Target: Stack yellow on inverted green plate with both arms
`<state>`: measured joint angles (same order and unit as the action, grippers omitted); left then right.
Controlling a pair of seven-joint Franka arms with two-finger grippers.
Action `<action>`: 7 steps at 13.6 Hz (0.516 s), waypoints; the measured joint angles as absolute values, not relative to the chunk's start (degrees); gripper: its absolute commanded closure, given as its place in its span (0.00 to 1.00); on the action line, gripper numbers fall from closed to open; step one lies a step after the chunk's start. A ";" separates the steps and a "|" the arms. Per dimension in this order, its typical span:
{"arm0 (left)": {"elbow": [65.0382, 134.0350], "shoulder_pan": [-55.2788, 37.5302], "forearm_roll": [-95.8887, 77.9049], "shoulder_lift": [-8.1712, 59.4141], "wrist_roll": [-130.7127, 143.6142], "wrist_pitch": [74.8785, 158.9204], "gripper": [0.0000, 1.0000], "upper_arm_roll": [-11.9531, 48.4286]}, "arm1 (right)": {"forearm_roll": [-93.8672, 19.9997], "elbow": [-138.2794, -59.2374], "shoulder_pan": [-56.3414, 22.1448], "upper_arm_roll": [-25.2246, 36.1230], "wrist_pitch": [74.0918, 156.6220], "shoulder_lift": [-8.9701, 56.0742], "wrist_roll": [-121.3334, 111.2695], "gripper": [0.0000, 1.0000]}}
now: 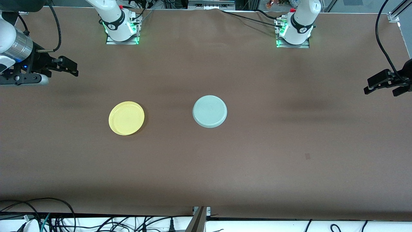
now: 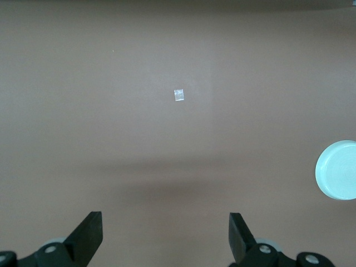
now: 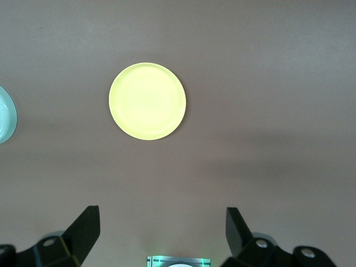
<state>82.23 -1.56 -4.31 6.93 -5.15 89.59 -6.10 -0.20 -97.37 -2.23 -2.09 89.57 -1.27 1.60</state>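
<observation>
The yellow plate (image 1: 126, 118) lies rim up on the brown table, toward the right arm's end. It shows in the right wrist view (image 3: 147, 100) too. The pale green plate (image 1: 210, 111) lies beside it at mid-table, upside down with its ringed underside up. Its edge shows in the left wrist view (image 2: 338, 169) and in the right wrist view (image 3: 4, 114). My right gripper (image 1: 72, 67) is open and empty, up over the table's right-arm end. My left gripper (image 1: 383, 85) is open and empty, up over the left-arm end. Both are well apart from the plates.
The arm bases (image 1: 121, 27) (image 1: 294, 30) stand at the table's edge farthest from the front camera. A small square mark (image 1: 307, 156) lies on the cloth toward the left arm's end. Cables (image 1: 48, 219) hang along the edge nearest the camera.
</observation>
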 measured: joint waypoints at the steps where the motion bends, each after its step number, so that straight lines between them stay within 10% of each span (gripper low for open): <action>1: 82.17 -1.56 -4.31 7.11 -5.15 89.59 0.00 -6.10 | -0.20 -97.37 -2.23 -2.09 89.57 -1.27 1.60 0.00; 7: 82.01 -1.56 -4.31 7.26 -5.15 89.59 0.00 -6.10 | -0.20 -97.37 -2.24 -2.09 89.57 -1.27 1.60 0.00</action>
<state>82.01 -1.56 -4.31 7.26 -5.15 89.59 -6.10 -0.20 -97.37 -2.24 -2.09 89.57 -1.27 1.60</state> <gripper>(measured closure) 0.000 0.000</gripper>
